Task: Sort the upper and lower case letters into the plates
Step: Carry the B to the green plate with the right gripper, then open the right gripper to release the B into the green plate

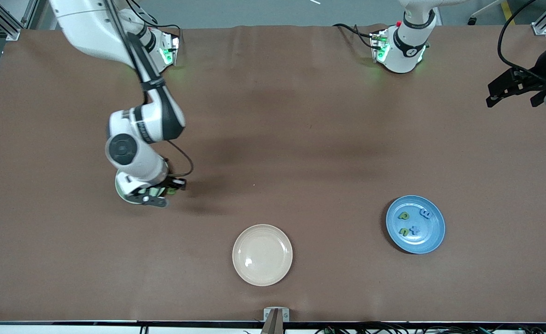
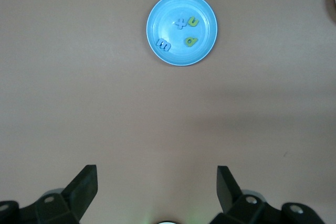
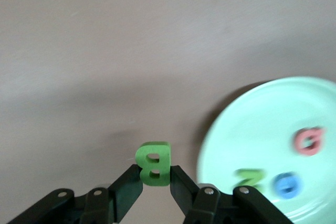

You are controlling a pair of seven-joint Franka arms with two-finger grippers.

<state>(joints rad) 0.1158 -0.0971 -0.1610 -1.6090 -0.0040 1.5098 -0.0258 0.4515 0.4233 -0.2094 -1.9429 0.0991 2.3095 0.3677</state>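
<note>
My right gripper (image 3: 155, 174) is shut on a green letter B (image 3: 153, 163), held well above the brown table beside the pale green plate (image 3: 262, 140). A red Q (image 3: 308, 141), a green N (image 3: 248, 178) and a blue G (image 3: 287, 185) lie in that plate. From the front, the right gripper (image 1: 164, 194) and arm hide most of the pale green plate (image 1: 119, 189). The blue plate (image 1: 415, 241) holds a blue m (image 2: 164, 44), a blue x (image 2: 180, 23) and two small green letters (image 2: 190, 41). My left gripper (image 2: 157, 179) hangs open, high over the left arm's end of the table.
A cream-beige plate (image 1: 262, 254) with nothing in it sits near the table's front edge, between the two coloured plates. The left gripper (image 1: 497, 94) shows at the edge of the front view. Brown cloth covers the whole table.
</note>
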